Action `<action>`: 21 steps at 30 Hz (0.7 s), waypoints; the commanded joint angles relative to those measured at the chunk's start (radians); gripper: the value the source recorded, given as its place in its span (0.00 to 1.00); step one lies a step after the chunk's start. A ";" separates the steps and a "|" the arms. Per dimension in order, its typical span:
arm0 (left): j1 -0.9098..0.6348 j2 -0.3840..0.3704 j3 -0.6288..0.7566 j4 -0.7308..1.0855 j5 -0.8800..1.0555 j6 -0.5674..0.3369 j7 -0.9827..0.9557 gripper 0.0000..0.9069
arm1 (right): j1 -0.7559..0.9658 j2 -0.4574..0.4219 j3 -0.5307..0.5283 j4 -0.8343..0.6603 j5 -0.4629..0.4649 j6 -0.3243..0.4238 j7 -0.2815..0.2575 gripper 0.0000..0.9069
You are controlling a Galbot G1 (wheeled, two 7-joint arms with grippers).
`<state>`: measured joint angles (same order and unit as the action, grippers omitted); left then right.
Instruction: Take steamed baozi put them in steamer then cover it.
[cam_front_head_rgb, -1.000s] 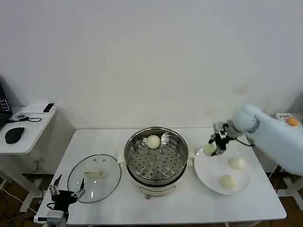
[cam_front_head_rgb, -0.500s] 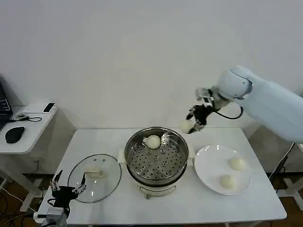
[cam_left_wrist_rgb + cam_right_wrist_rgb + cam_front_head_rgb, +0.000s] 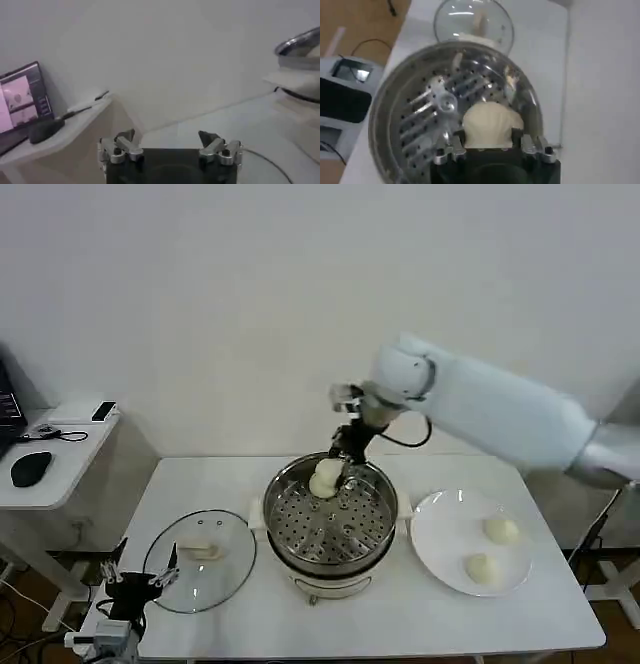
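My right gripper (image 3: 343, 452) hangs over the far side of the steamer (image 3: 274, 514), shut on a steamed baozi (image 3: 492, 125). In the right wrist view the cream bun sits between the two fingers, above the perforated tray (image 3: 415, 120). Seen from the head, the held bun (image 3: 335, 469) touches or overlaps another baozi (image 3: 317, 484) on the tray's far part. Two more baozi (image 3: 500, 530) (image 3: 482, 568) lie on the white plate (image 3: 440, 529). The glass cover (image 3: 198, 559) rests flat on the table, left of the steamer. My left gripper (image 3: 140, 582) is parked open and empty at the table's front left corner.
A low side table (image 3: 60, 446) stands to the left with a mouse (image 3: 30, 469) and a phone (image 3: 103, 412) on it. In the left wrist view a lit screen (image 3: 22, 100) stands on that table. A white wall runs behind the main table.
My right gripper has lifted one baozi off the plate and carried it up and left, to above the steamer's far side. The plate now holds two buns.
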<state>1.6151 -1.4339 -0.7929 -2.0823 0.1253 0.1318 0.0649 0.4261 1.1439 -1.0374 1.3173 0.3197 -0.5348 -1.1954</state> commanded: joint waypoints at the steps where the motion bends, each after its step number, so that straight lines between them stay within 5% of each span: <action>1: -0.004 -0.004 0.005 0.000 -0.001 0.000 -0.002 1.00 | -0.068 0.150 -0.039 -0.093 -0.014 -0.010 0.011 0.68; 16: -0.029 0.001 0.012 0.034 -0.006 0.000 -0.001 1.00 | -0.107 0.219 -0.035 -0.171 -0.072 0.004 0.046 0.69; 18: -0.028 0.001 0.012 0.032 -0.008 0.000 -0.001 1.00 | -0.105 0.219 -0.038 -0.170 -0.079 0.005 0.053 0.94; 21: -0.027 0.002 0.011 0.033 -0.009 0.000 -0.001 1.00 | -0.104 0.211 -0.033 -0.164 -0.078 0.001 0.061 1.00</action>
<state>1.5885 -1.4328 -0.7805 -2.0550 0.1170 0.1315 0.0637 0.3340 1.3258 -1.0673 1.1792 0.2561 -0.5314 -1.1501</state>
